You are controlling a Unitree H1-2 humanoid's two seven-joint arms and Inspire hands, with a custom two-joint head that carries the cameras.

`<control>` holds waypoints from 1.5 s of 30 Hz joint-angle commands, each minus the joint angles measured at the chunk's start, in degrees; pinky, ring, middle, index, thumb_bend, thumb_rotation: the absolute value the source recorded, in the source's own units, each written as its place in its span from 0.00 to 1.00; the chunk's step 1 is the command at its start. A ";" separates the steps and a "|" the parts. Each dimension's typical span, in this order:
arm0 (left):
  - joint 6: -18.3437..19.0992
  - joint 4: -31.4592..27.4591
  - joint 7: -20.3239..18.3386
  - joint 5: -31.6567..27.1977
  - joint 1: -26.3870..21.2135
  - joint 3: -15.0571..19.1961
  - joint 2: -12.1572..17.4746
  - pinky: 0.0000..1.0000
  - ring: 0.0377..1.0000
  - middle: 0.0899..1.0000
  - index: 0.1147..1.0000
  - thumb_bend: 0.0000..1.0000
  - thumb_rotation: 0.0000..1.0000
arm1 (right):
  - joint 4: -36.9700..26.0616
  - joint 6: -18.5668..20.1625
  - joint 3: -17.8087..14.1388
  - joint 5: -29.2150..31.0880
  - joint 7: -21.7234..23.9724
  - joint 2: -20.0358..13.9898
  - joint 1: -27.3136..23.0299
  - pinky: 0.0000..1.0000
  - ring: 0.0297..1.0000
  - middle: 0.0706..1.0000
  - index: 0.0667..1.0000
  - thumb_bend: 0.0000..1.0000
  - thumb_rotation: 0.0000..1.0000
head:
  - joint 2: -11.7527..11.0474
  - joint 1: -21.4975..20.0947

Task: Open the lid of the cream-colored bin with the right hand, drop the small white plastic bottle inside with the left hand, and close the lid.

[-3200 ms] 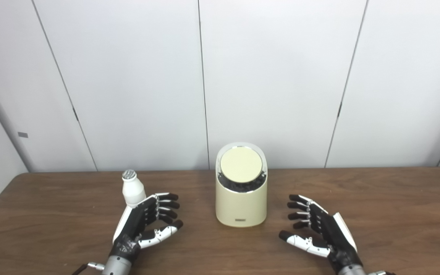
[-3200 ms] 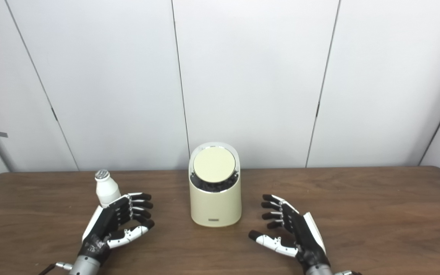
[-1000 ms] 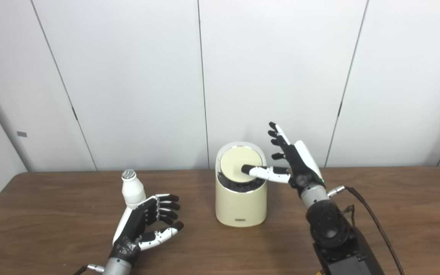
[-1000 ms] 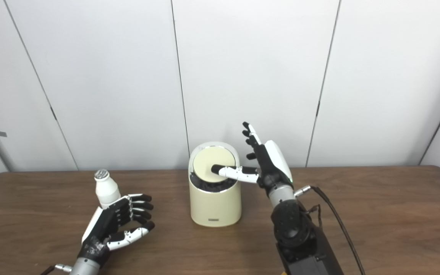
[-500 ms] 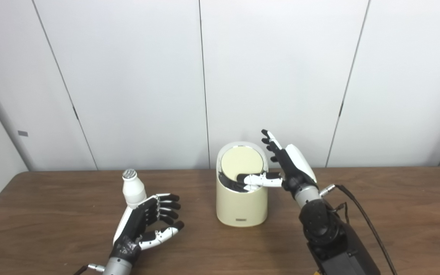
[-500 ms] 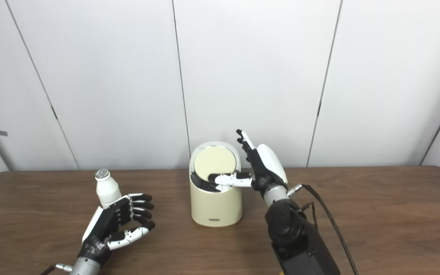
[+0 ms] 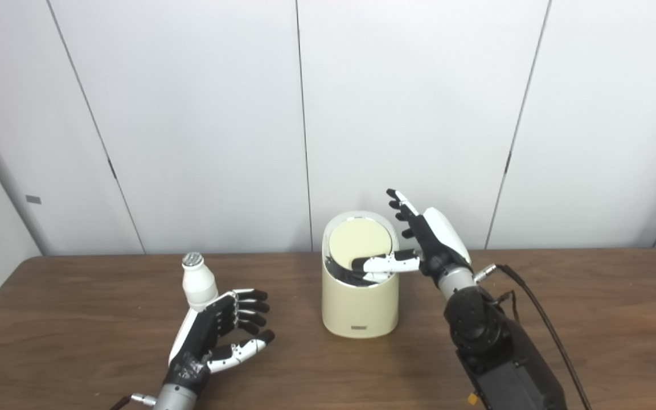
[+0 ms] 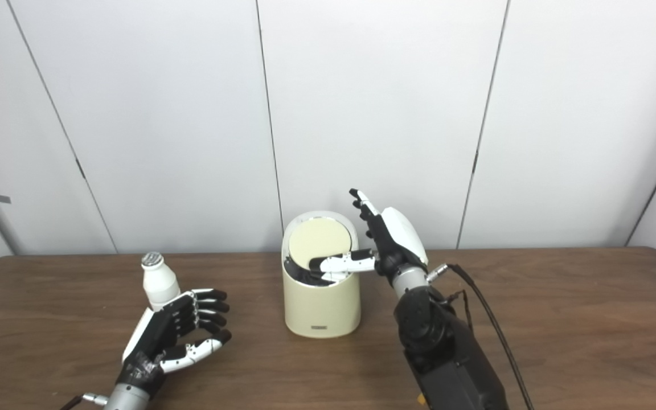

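The cream-colored bin (image 7: 359, 302) stands mid-table with its round lid (image 7: 359, 244) tilted toward me, a dark gap showing under the lid's lower edge. My right hand (image 7: 427, 242) hovers at the bin's right side, open, its thumb lying across the lid's lower rim while the fingers point up behind the bin. The small white plastic bottle (image 7: 197, 282) with a silver cap stands upright left of the bin. My left hand (image 7: 214, 336) hovers half-closed above the table just in front of the bottle, not touching it as far as I can see.
The brown wooden table (image 7: 590, 319) spreads wide to both sides, and white wall panels rise right behind its far edge. A black cable (image 7: 538, 324) trails from my right wrist down along the forearm.
My right hand rose from the table to the bin, laid its thumb on the lid, then slid it down to the lid's lower rim. The left hand and bottle stayed put.
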 commanded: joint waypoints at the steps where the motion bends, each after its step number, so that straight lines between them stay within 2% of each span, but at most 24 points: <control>1: 0.00 1.31 0.07 -0.27 2.86 -0.84 -1.14 0.54 0.56 0.61 0.65 0.58 0.00 | -0.14 -0.26 0.11 -1.62 -1.49 -0.30 -3.37 0.76 0.88 0.91 0.94 0.80 0.40 | 0.01 0.05; 6: 0.57 0.72 0.25 -0.01 2.99 -0.87 -1.18 0.53 0.56 0.61 0.65 0.58 0.00 | -1.03 3.98 1.59 -4.32 -0.10 -0.34 -4.34 0.71 0.86 0.90 0.93 0.79 0.41 | 0.26 0.06; 9: 0.20 0.88 0.11 -0.08 2.95 -0.92 -1.12 0.53 0.56 0.61 0.65 0.58 0.00 | -2.57 7.88 2.92 -6.08 2.01 -0.42 -4.82 0.67 0.86 0.91 0.93 0.80 0.38 | 0.26 0.06; 11: 0.34 0.59 0.16 -0.05 2.99 -0.93 -1.16 0.53 0.56 0.61 0.65 0.58 0.00 | -3.45 8.97 2.74 -8.12 4.37 -0.06 -4.94 0.65 0.86 0.92 0.93 0.80 0.36 | 0.66 0.13; 14: 0.49 0.41 0.16 -0.16 2.98 -0.95 -1.25 0.54 0.56 0.61 0.65 0.59 0.00 | -4.38 9.11 1.14 -11.38 7.69 1.13 -4.83 0.61 0.84 0.93 0.92 0.83 0.27 | 0.81 0.30; 18: 1.04 0.06 0.10 -0.46 3.00 -0.92 -1.38 0.54 0.56 0.61 0.64 0.58 0.00 | -5.34 9.11 -0.98 -16.16 11.93 2.60 -4.65 0.59 0.83 0.93 0.91 0.84 0.22 | 1.04 0.50; 23: 1.51 -0.43 0.25 0.09 3.08 -1.07 -1.27 0.54 0.56 0.62 0.65 0.58 0.00 | -6.60 9.10 -2.87 -20.35 16.37 3.67 -4.21 0.62 0.84 0.93 0.91 0.87 0.15 | 1.45 0.60; 34: 1.86 -1.01 0.40 0.23 3.29 -1.06 -1.10 0.54 0.56 0.62 0.65 0.57 0.00 | -7.46 9.11 -3.69 -23.37 20.56 4.17 -3.03 0.65 0.84 0.93 0.90 0.85 0.05 | 1.68 0.60; 39: 1.43 -0.52 0.22 0.11 3.14 -1.10 -1.03 0.54 0.57 0.62 0.65 0.57 0.00 | -9.64 9.09 -3.91 -21.38 19.38 3.86 -2.98 0.65 0.86 0.93 0.90 0.85 0.16 | 1.47 0.51; 43: 1.41 -0.28 0.15 0.07 3.05 -1.16 -0.95 0.54 0.57 0.61 0.65 0.57 0.00 | -12.29 8.62 -4.60 -17.52 16.19 3.63 -2.66 0.70 0.86 0.90 0.88 0.85 0.26 | 1.41 0.36; 45: 1.42 -0.33 0.13 0.17 3.03 -1.24 -0.93 0.54 0.57 0.61 0.65 0.57 0.00 | -13.86 8.59 -5.35 -15.71 15.03 3.64 -2.04 0.68 0.85 0.89 0.87 0.85 0.30 | 1.41 0.36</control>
